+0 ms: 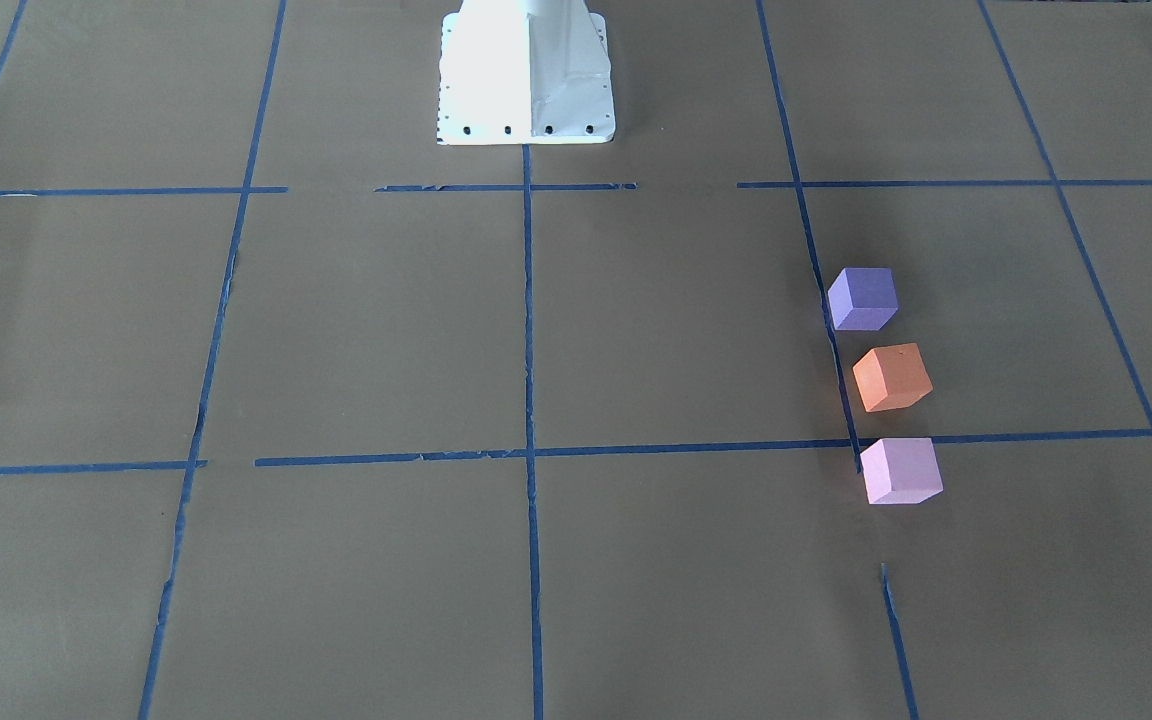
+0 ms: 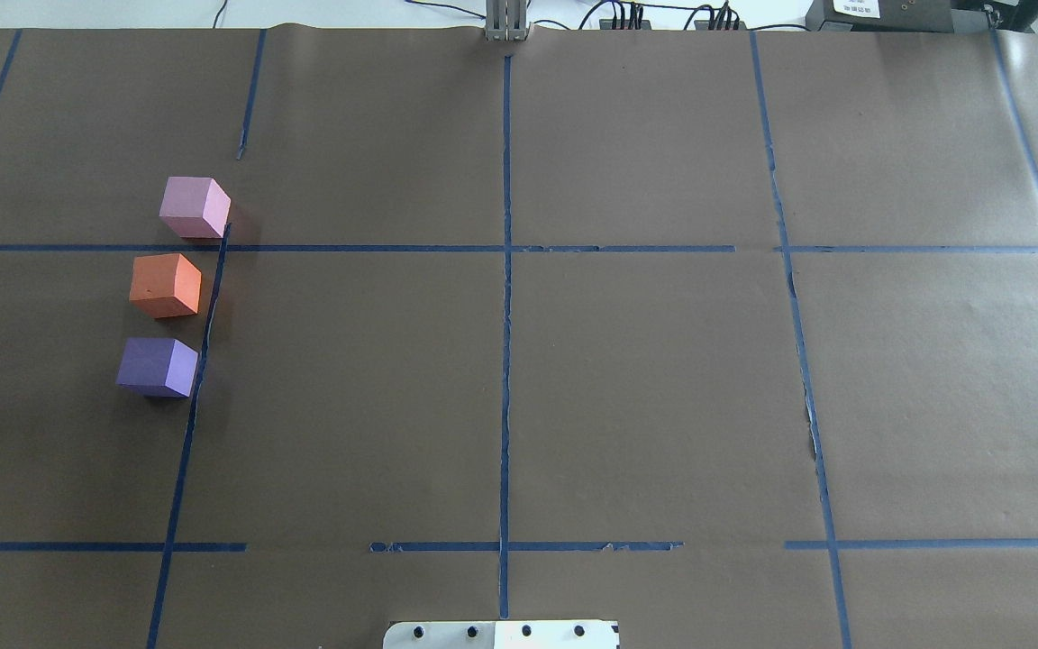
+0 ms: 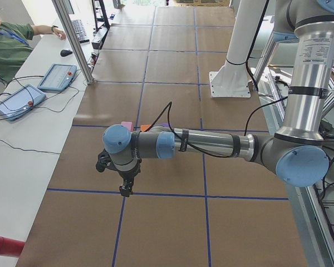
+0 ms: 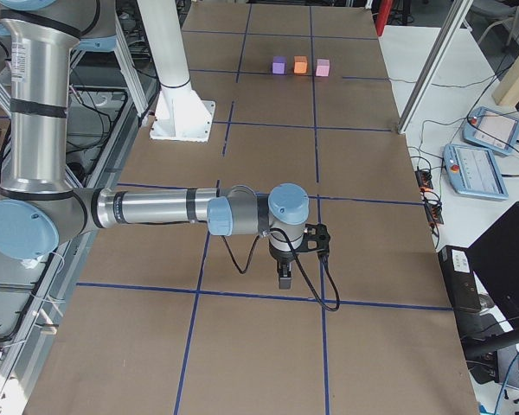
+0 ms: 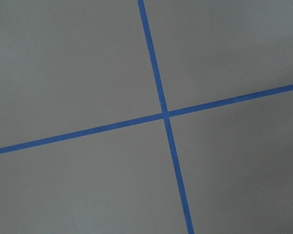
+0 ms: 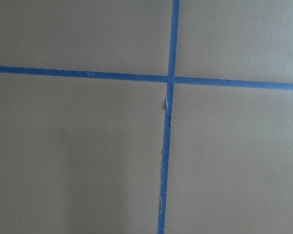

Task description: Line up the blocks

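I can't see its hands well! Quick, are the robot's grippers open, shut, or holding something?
Left gripper: cannot tell, seen only from the side.
Right gripper: cannot tell either.

Taking the overhead view as a dial with my base plate (image 2: 501,634) at 6 o'clock, the obstacles sit around 9. The purple block (image 2: 159,367), orange block (image 2: 166,285) and pink block (image 2: 195,207) stand in a row running toward 12, with a narrow gap between neighbours. Bare paper flanks the row on its 3 and 9 o'clock sides. From 12 round through 3 to 5, the table (image 2: 663,388) lies open. A metal upright (image 2: 507,22) stands at the far edge at 12.
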`<state>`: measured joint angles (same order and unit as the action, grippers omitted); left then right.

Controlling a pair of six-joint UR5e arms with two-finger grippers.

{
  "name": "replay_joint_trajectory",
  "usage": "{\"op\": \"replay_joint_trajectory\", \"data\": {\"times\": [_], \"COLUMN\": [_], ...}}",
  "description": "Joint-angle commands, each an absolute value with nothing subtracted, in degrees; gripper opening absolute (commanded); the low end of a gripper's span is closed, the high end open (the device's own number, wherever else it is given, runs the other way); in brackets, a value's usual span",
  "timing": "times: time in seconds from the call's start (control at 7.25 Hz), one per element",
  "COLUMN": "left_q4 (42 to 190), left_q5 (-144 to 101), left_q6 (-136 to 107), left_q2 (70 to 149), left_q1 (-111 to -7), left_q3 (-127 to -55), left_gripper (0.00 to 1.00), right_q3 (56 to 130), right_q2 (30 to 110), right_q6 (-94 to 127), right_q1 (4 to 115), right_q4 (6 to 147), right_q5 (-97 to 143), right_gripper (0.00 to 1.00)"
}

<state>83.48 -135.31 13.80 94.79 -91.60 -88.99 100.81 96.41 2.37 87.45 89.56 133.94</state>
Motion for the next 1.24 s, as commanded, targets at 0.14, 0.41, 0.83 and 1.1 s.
{"op": "replay_joint_trajectory", "data": {"times": [0.14, 0.41, 0.83, 1.1], "left_q4": [84.98, 88.67, 88.86, 88.86], "left_q5": [-135.44, -135.09, -135.09, -135.09], "left_q6": [9.76, 9.58, 9.58, 9.49], "left_q2": [94.74, 94.05, 93.78, 93.69], "left_q1": [-91.49, -91.49, -91.49, -91.49], "left_q3": [-87.36, -87.18, -87.01, -87.01], "left_gripper": [1.0, 1.0, 1.0, 1.0], "right_q3": [100.81, 100.81, 100.81, 100.81], "right_q2": [96.42, 96.42, 96.42, 96.42], "right_q6": [2.37, 2.37, 2.37, 2.37], "right_q1": [87.45, 87.45, 87.45, 87.45], "right_q4": [89.56, 89.56, 89.56, 89.56], "right_q5": [133.95, 133.95, 133.95, 133.95], "right_gripper": [1.0, 1.0, 1.0, 1.0]}}
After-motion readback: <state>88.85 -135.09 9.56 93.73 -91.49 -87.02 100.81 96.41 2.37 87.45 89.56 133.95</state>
